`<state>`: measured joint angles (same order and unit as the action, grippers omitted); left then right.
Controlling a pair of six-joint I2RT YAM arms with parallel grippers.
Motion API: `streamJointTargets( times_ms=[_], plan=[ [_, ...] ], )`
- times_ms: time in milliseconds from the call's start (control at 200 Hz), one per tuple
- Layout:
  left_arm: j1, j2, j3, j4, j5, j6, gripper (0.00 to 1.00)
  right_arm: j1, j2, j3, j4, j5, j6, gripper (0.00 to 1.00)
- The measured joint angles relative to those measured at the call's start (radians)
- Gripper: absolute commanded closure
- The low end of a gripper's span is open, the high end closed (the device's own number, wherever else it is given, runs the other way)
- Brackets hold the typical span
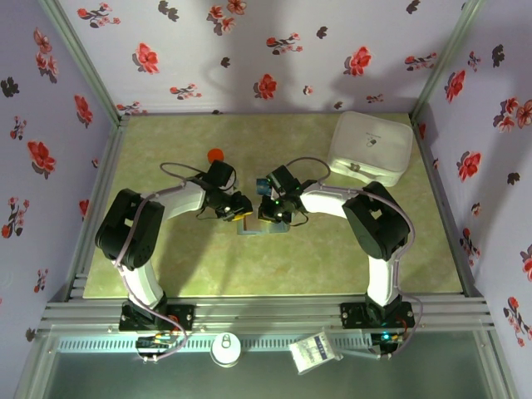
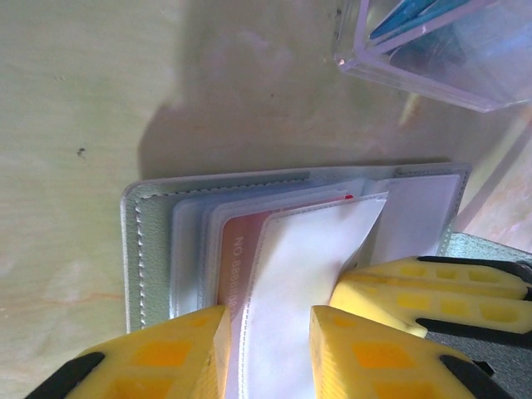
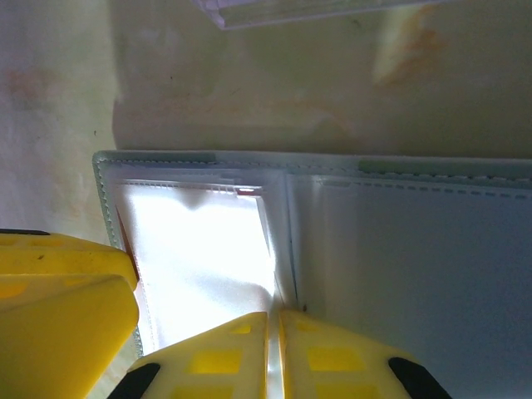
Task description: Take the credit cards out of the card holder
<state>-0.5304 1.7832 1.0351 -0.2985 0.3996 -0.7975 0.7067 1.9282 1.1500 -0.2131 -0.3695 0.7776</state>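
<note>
Green table [image 1: 166,266] carries one white container [image 1: 371,145] at the far right, well apart from the work; one grey card holder [image 2: 150,249] lies open at the centre between the two arms; one clear box [image 2: 440,58] sits near it. Right gripper [image 3: 274,328] is clenched on a clear sleeve [image 3: 199,258]; left gripper [image 2: 268,326] stands released, jaws astride the sleeves. Step in hand: card extraction, judged barely begun; the next move likely calls for pinching the one visible red card [image 2: 241,258] by its edge and drawing it straight out.

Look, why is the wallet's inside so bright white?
Right wrist: glare whitens the clear sleeve in the card holder. Left wrist: a dark shadow lies on the table behind it. Top external: soft shadows fall on the flowered wall.
</note>
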Motion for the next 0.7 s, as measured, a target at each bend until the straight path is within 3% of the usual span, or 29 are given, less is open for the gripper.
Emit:
streamJointTargets(
  times_ms=[280, 700],
  plan=[
    [-0.008, 0.004, 0.004, -0.009, -0.007, 0.004, 0.7, 0.0, -0.005, -0.007, 0.006, 0.0, 0.0, 0.87],
    [-0.016, 0.018, 0.006, 0.001, -0.002, -0.001, 0.85, -0.002, -0.01, -0.016, 0.006, -0.001, 0.0, 0.86]
  ],
)
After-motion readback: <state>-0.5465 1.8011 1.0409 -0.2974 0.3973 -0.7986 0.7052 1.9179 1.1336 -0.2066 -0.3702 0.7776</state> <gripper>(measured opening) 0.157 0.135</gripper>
